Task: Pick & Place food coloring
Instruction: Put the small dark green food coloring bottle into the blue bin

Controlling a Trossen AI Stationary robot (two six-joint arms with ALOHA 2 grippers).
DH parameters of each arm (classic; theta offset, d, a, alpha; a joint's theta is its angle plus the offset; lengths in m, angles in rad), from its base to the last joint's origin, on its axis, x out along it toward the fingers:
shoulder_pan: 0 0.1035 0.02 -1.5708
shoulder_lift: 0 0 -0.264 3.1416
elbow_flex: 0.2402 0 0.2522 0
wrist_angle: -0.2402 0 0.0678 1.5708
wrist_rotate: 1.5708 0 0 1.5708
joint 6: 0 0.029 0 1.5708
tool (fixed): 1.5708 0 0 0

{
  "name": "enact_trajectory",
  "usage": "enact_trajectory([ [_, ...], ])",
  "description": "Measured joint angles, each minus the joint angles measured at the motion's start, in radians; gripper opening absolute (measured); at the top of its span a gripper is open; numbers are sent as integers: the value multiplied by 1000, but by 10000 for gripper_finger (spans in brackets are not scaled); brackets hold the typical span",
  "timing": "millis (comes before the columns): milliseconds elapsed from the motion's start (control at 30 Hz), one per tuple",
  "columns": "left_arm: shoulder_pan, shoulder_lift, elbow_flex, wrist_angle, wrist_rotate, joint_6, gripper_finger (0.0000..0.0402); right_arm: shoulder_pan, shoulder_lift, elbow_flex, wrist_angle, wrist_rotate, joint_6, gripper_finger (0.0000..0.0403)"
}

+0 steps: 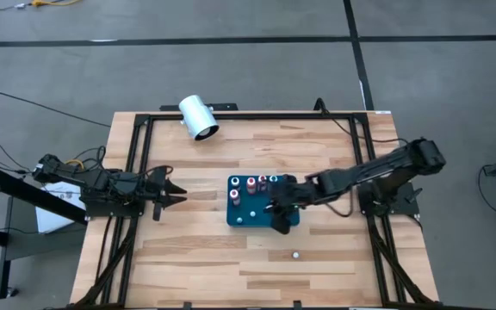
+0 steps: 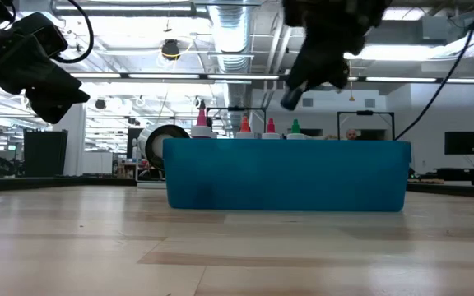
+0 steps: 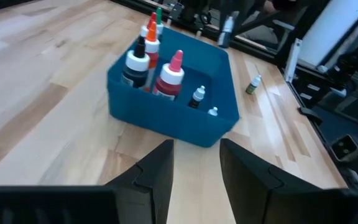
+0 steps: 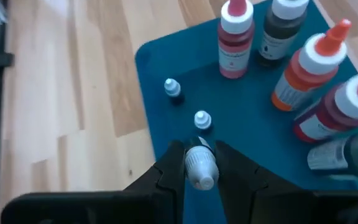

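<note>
White-capped bottle (image 4: 201, 167) in right gripper (image 4: 199, 163), over tray (image 4: 160, 62).

Both arms are dark, nearly black, built of jointed segments. The left arm (image 1: 102, 185) carries orange and yellow wiring near its base. The right arm (image 1: 377, 168) trails a thin black cable. Each gripper's fingers (image 3: 157, 177) look matte black, probably plastic, with angular stepped edges.

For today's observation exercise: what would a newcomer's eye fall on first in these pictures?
The teal tray mid-table, packed with upright food coloring bottles. Above it, the right end effector grips a small white-capped bottle. The left end effector waits beside the tray; a white cylinder lies at the far edge.
</note>
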Motion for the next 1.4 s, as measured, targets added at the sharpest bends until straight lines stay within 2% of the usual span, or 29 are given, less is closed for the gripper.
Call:
enact_trajectory([
  [200,0,0,0,-3,53,1,122,-22,152,145,-152,0,-58,64],
  [333,0,0,0,-12,54,1,122,-34,251,236,-245,1,-80,64],
  [667,0,0,0,-58,54,2,122,-31,429,354,-330,9,-106,64],
  [900,0,1,0,-77,53,2,122,-31,456,357,-325,54,-102,64],
  [1400,0,0,0,-98,51,2,122,-45,462,357,-300,56,-102,67],
])
